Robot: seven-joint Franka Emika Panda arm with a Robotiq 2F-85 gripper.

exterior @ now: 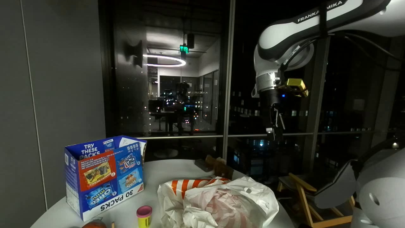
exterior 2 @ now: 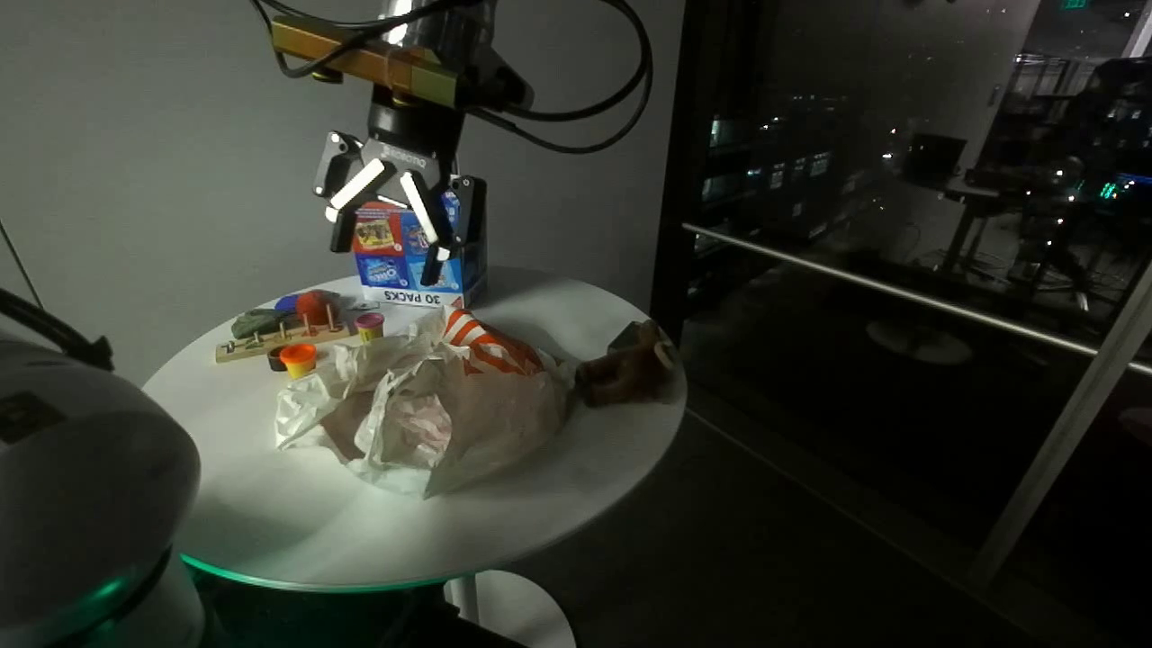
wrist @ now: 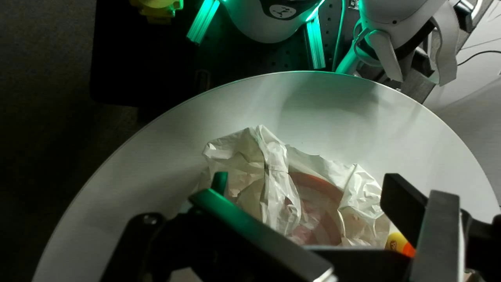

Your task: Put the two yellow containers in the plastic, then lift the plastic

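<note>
While the gripper (exterior 2: 386,261) hangs in the upper left of the frame in an exterior view, its fingers (exterior 2: 342,232) stand wide apart, well above the round white table (exterior 2: 288,522). Below them, left of the frame's centre, sprawls the crumpled plastic bag (exterior 2: 504,414), white with orange stripes along its top. Outside the bag, the pink-lidded yellow container (exterior 2: 370,329) sits upright just past its upper left edge, and the orange-topped yellow container (exterior 2: 299,362) stands farther left and a little lower, close by the bag (whether it touches, I can't tell from here). A small dark round piece (exterior 2: 277,358) lies right beside the latter.

Toward the left of the table runs a wooden peg board (exterior 2: 243,349), with a red lump (exterior 2: 317,306), a blue lump (exterior 2: 288,303) and a greenish lump (exterior 2: 258,322) showing behind it; near the table's right edge rests a brown, fuzzy-looking object (exterior 2: 630,371), too blurred to name. At the lower left in an exterior view, the blue snack box (exterior: 104,177) stands with its "30 PACKS" lettering upside down, and at the lower right there is a wood-framed chair (exterior: 332,199).

Seen from the wrist, the fingers spread across the lower left and lower right of the frame; between them the bag's folds part over a reddish band, and the orange-topped yellow container peeks out at the right, partly hidden by a finger.
</note>
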